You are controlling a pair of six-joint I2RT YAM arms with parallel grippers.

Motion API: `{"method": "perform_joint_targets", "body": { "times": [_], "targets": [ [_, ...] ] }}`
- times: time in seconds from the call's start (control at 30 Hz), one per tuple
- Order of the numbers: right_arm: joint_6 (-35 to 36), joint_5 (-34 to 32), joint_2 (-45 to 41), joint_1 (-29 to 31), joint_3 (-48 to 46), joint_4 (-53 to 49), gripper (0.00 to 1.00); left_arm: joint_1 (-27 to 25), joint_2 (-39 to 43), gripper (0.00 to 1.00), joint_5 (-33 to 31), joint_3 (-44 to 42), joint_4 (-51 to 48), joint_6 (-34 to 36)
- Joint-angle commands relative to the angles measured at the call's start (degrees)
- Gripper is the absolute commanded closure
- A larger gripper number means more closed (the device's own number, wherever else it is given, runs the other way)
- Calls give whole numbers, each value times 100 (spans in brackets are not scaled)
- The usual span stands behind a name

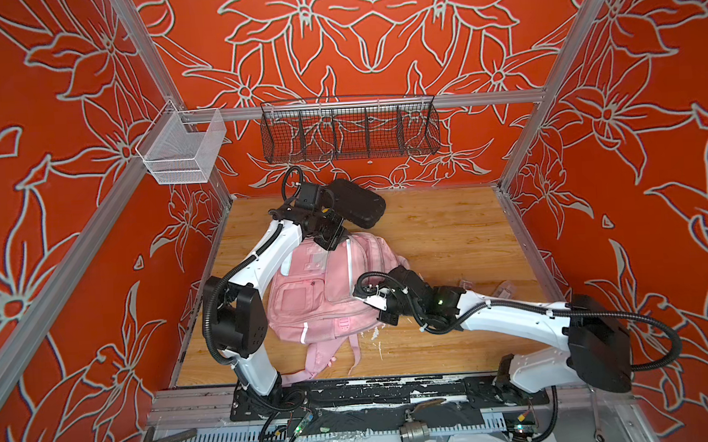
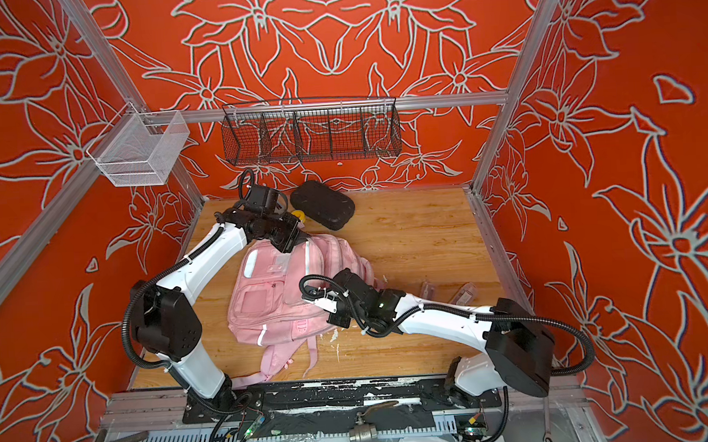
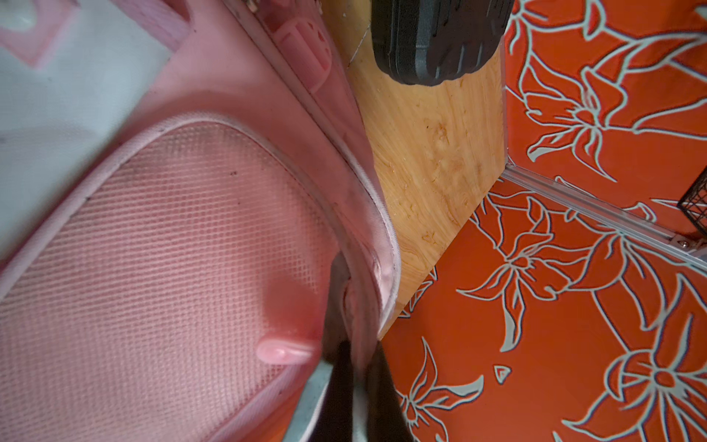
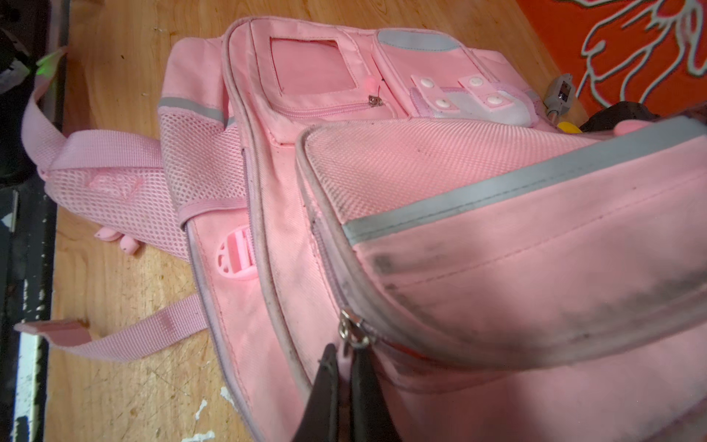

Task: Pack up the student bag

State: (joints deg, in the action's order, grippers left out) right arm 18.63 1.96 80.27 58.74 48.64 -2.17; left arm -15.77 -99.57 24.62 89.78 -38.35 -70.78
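Pinching student bag [image 1: 306, 299] edge: left gripper; zipper pull: right gripper

Both arms low over the table, both grippers closed.
Left white-and-black jointed arm [image 1: 269, 257] reaches far back, elbow bent; left black parallel gripper [image 3: 357, 352] angles down, jaws pinched together. Right white-and-black jointed arm [image 1: 515, 321] stretches toward centre; right black parallel gripper [image 4: 346, 356] likewise pinched.

Open table [image 1: 448, 233] right of bag [image 1: 306, 299]; case [image 1: 360, 207] behind.
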Motion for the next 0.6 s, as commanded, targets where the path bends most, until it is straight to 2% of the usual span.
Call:
{"method": "perform_joint_targets", "body": {
  "times": [0.0, 0.33, 0.57],
  "targets": [
    [-616, -560, 41, 275, 236, -162, 100, 82, 191, 100, -577, 278, 977, -338],
    [-898, -1258, 660, 860, 852, -442, 100, -47, 111, 100, -854, 393, 1143, -593],
    [-779, -1016, 1038, 947, 1202, -648, 100, -128, 25, 100, -825, 480, 1115, -643]
  ]
}}
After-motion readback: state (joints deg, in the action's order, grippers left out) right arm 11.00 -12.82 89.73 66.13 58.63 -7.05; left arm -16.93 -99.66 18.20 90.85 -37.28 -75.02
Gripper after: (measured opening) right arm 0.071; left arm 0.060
